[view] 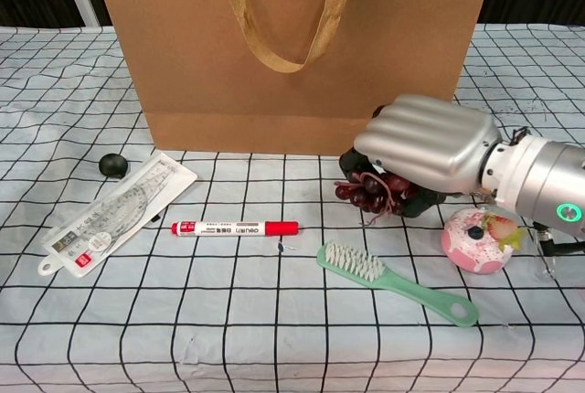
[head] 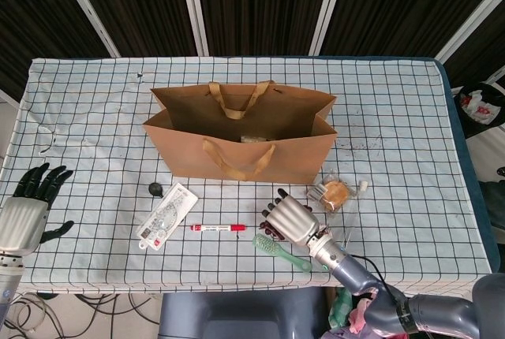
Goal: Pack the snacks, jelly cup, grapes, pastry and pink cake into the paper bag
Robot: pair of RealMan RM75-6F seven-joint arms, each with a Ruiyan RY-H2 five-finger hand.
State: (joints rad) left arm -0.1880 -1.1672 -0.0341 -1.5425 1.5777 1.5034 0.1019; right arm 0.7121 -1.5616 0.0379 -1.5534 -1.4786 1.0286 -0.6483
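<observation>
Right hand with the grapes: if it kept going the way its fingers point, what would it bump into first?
Probably the brown paper bag: the right hand, holding dark purple grapes, points toward its front wall, though depth is unclear.

The paper bag (view: 292,46) is brown. The grapes (view: 370,190) are dark red. The brush (view: 395,281) is green. The cake (view: 475,239) is pink. The tablecloth (view: 274,338) has black squares on white.
</observation>
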